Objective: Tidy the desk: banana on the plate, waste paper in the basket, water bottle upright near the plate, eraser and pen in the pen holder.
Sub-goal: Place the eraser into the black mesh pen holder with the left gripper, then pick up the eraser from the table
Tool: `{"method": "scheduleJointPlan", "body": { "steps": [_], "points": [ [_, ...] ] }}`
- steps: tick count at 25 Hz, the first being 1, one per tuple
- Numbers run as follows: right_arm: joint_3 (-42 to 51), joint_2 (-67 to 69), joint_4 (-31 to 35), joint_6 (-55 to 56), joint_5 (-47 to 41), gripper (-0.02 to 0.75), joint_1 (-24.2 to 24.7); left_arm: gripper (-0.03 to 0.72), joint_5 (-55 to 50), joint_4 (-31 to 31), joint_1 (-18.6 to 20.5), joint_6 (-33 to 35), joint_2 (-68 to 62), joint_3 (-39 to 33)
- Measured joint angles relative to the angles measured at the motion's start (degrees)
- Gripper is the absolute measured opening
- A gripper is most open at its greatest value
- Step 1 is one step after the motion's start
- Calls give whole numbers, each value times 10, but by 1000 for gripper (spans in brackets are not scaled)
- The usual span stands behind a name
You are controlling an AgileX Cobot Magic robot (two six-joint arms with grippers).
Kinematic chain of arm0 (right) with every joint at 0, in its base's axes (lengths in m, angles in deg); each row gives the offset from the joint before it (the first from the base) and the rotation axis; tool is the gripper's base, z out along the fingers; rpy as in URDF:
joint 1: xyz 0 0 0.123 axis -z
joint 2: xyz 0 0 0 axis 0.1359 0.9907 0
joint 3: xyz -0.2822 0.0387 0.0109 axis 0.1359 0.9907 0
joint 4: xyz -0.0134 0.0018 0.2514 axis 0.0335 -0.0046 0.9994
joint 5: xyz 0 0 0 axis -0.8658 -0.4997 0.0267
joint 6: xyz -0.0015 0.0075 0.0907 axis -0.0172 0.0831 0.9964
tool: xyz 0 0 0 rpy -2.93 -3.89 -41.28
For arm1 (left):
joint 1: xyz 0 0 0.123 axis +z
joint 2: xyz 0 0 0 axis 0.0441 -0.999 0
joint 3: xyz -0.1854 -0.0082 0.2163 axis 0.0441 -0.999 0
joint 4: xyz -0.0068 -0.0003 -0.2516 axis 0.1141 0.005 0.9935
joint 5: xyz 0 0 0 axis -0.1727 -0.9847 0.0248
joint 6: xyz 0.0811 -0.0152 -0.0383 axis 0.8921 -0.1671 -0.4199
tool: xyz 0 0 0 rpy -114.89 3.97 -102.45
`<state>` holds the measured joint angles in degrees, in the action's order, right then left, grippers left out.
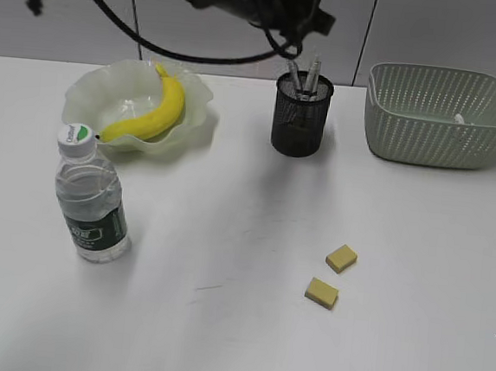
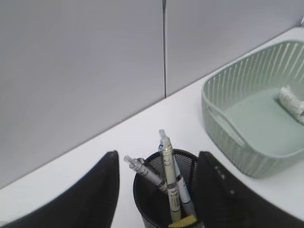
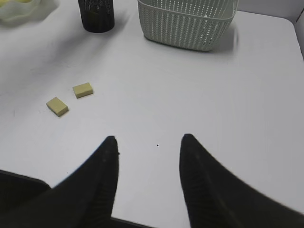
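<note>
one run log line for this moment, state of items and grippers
banana on plate | bottle upright | paper in basket | pens in holder | two erasers on desk | left gripper open above holder | right gripper open

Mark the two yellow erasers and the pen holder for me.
upper eraser [image 1: 341, 258], exterior view, top face.
lower eraser [image 1: 321, 293], exterior view, top face.
pen holder [image 1: 300, 125], exterior view, front of mesh wall.

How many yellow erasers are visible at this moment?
3: two erasers lie loose on the desk, one just behind the other; a yellow corner shows inside the pen holder.
</note>
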<state>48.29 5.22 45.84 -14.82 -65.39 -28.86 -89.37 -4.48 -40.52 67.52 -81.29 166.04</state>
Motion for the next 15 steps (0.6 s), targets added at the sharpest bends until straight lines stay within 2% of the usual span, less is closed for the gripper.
{"method": "scheduleJointPlan", "body": {
  "steps": [2,5,10,13,15],
  "points": [
    [0,0,0,0,0,349,0,380,17,0,0,0,55,-47],
    [0,0,0,0,0,348,0,368,34,-15,0,0,164,-162],
    [0,0,0,0,0,348,0,363,41,-27,-1,0,406,-425],
    [0,0,0,0,0,348,0,376,-9,-11,-1,0,560,-547],
    [0,0,0,0,0,348,0,415,-63,-4,-1,0,657,-607]
  ]
}}
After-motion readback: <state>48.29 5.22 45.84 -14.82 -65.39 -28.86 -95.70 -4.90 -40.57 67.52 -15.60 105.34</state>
